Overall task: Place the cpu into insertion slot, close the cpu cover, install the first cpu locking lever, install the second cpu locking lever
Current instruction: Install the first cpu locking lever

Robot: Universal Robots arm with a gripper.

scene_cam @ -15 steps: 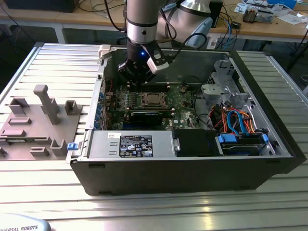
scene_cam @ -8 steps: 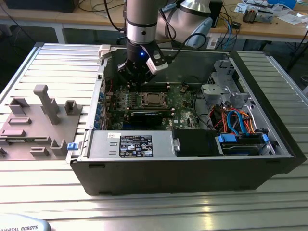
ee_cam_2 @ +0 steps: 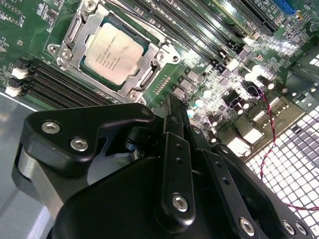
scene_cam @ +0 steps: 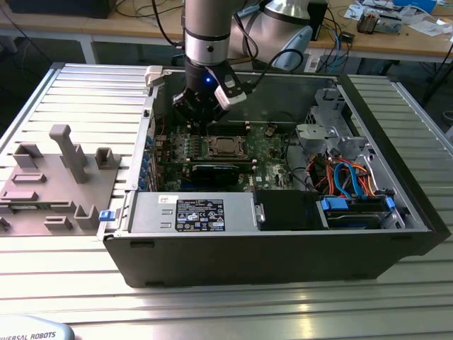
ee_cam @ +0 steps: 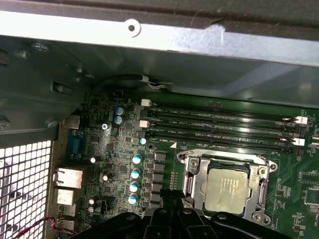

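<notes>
Second wrist view: cpu (ee_cam_2: 113, 53) sits under cover (ee_cam_2: 148, 77) — fragile, thin levers beside it; gripper (ee_cam_2: 172, 107) fingers together, empty.

A ribbed metal counter (scene_cam: 233, 308) carries an open computer case (scene_cam: 283, 248) under the claw (scene_cam: 202, 117), with a grey fixture block (scene_cam: 49, 184) well off beside it.

Ribbed aluminium table (scene_cam: 71, 283) spreads beneath the gripper, catching pale glare; wooden workbenches (scene_cam: 425, 44) run behind it, littered with cables (scene_cam: 152, 10) and papers (scene_cam: 425, 27); dark floor (scene_cam: 32, 53) shows under them.
</notes>
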